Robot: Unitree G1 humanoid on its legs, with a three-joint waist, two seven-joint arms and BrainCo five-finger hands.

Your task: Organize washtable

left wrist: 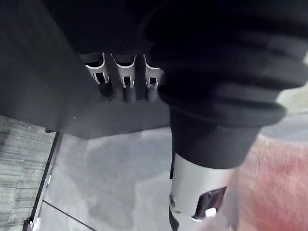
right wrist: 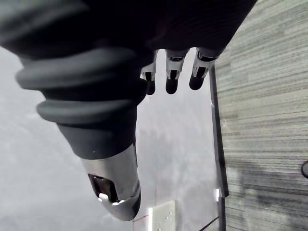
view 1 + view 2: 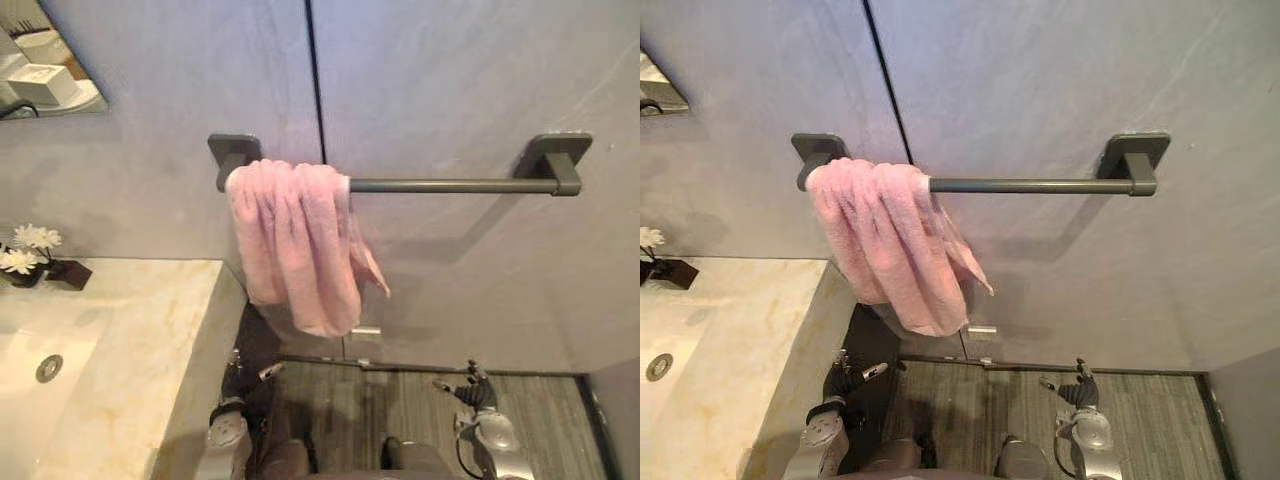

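Note:
A pink towel (image 3: 296, 240) hangs bunched up over the left end of a dark grey towel bar (image 3: 450, 185) on the grey wall. At the left stands the marble washtable (image 3: 150, 340) with its white sink (image 3: 30, 350). My left hand (image 3: 238, 383) hangs low beside the washtable's side, below the towel, fingers (image 1: 126, 82) straight and holding nothing. My right hand (image 3: 476, 392) hangs low at the right above the floor, its fingers (image 2: 171, 72) also relaxed and empty. Both hands are well apart from the towel.
A small black pot of white flowers (image 3: 30, 255) sits at the back of the washtable. A mirror corner (image 3: 45, 70) shows at the upper left. A white wall plate (image 3: 365, 330) sits low on the wall. Grey plank floor (image 3: 400, 410) lies below.

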